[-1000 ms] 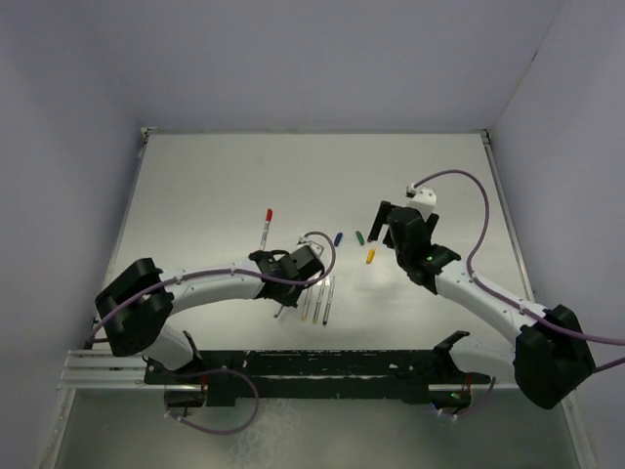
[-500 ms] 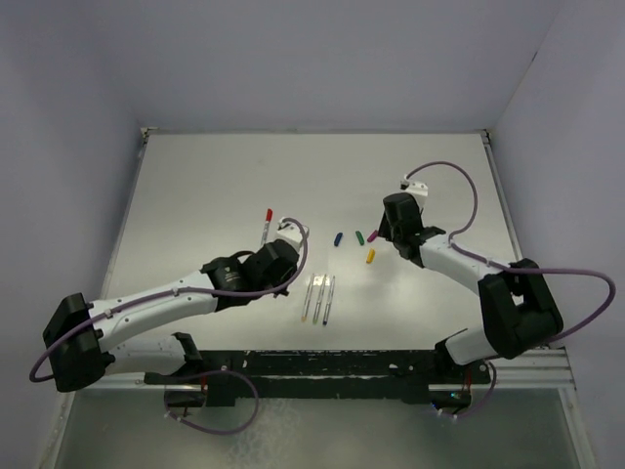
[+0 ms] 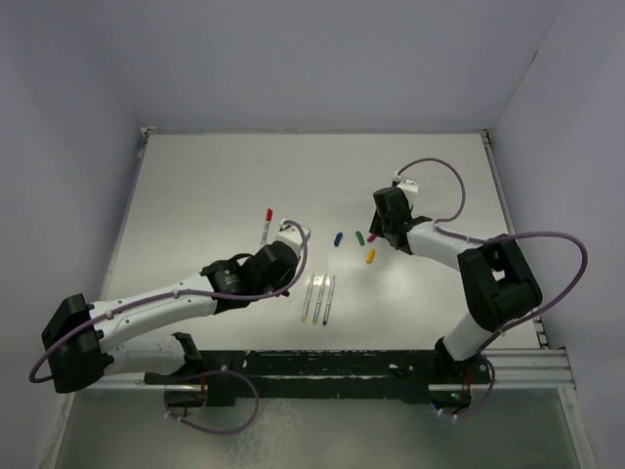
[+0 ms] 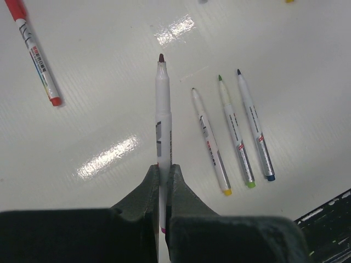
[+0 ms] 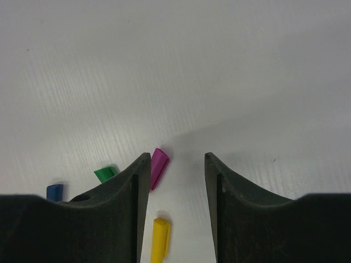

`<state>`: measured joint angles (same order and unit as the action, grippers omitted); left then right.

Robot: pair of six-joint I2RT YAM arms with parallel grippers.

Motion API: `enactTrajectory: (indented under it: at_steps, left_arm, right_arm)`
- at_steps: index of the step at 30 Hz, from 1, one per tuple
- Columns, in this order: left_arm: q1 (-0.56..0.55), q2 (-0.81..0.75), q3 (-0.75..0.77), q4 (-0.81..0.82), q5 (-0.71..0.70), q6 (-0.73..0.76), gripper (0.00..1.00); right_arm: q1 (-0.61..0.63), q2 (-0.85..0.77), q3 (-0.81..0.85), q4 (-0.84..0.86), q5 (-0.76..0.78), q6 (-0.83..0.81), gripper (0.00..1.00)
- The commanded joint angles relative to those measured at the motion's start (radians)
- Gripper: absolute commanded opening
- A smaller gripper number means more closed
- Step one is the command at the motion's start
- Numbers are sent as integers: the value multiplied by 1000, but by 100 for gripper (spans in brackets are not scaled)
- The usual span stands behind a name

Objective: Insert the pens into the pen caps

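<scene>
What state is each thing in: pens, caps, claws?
left gripper: shut on held pen.
held pen: uncapped.
red pen: capped, lying flat.
yellow pen, green pen, blue pen: uncapped, lying flat.
blue cap, green cap, purple cap, yellow cap: loose, off pens.
right gripper: open, empty.

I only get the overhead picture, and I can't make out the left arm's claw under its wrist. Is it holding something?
Observer: Yes. The left gripper is shut on a pen, whose dark tip points away from the fingers.
Operator: And the right claw, is it gripping the purple cap?
Observer: No. The right gripper is open. The purple cap lies loose by the tip of one finger and is not clamped.
</scene>
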<state>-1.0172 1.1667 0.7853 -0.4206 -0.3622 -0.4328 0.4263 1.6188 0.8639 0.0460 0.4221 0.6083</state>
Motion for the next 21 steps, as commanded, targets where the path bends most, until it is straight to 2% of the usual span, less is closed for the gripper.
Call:
enactTrajectory:
  at_steps: [1, 3, 5, 12, 21]
  left_arm:
    - [-3, -18, -7, 49, 7, 17, 0]
    - [-4, -13, -9, 48, 8, 17, 0]
    - [-4, -7, -9, 50, 7, 18, 0]
    - [-4, 7, -10, 56, 8, 29, 0]
    - [-4, 2, -12, 49, 2, 30, 0]
  right_arm:
    - [2, 28, 58, -11, -7, 33, 49]
    - [2, 43, 65, -17, -17, 35, 58]
    - [6, 56, 67, -17, -28, 38, 60]
    - [36, 110, 88, -39, 8, 53, 52]
    - [68, 152, 95, -76, 32, 74, 51]
